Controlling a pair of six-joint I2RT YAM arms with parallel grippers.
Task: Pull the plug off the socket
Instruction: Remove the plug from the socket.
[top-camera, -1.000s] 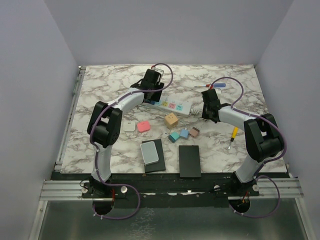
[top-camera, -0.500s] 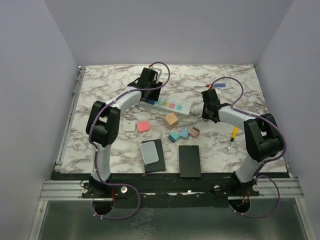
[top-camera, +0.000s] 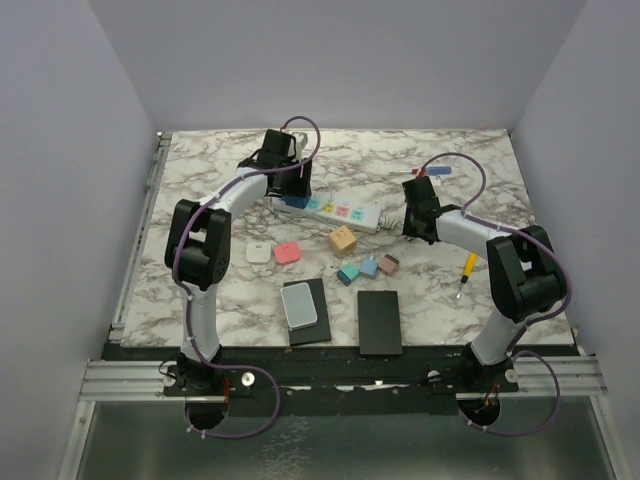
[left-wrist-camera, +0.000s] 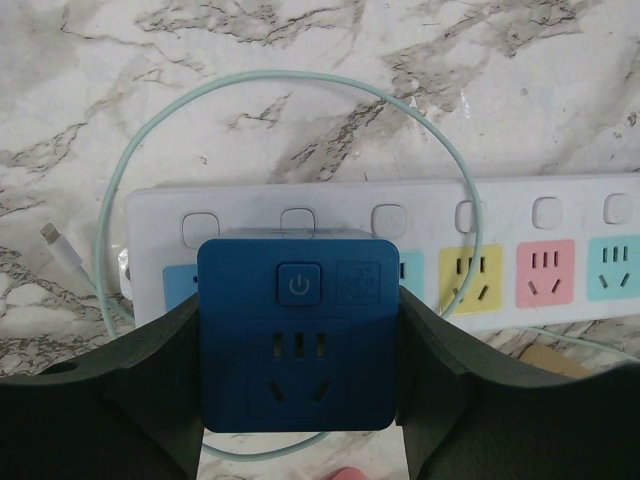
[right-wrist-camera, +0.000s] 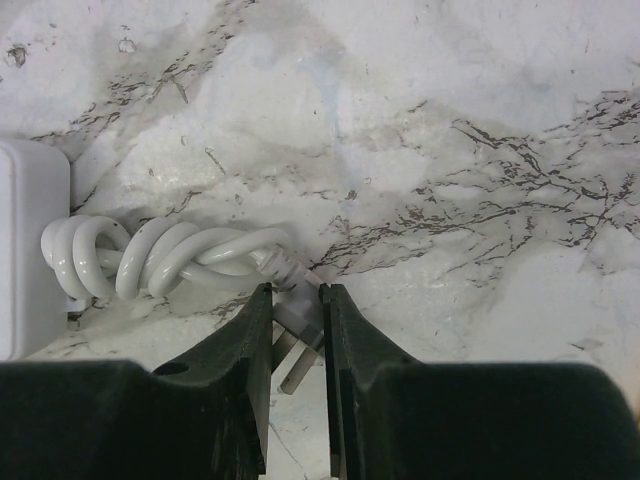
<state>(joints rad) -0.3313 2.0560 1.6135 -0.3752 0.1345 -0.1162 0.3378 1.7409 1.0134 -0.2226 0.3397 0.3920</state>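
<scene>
Now the socket (top-camera: 340, 212) lies slanted mid-tabletop (top-camera: 200, 200), with bare marble open behind it to the rear edge and blocks (top-camera: 343, 240) crowding its near side. We see the left tool (left-wrist-camera: 298, 305) pinching the blue cube plug (left-wrist-camera: 300, 370) by its flanks. Since a second ago that arm has turned its tool almost on the spot, while the right arm sits unmoved. Only the wrist views give us the mint cable (left-wrist-camera: 280, 72) looping over the socket, and the right tool (right-wrist-camera: 297, 300) pressed onto the white cord's pronged plug (right-wrist-camera: 292, 345).
</scene>
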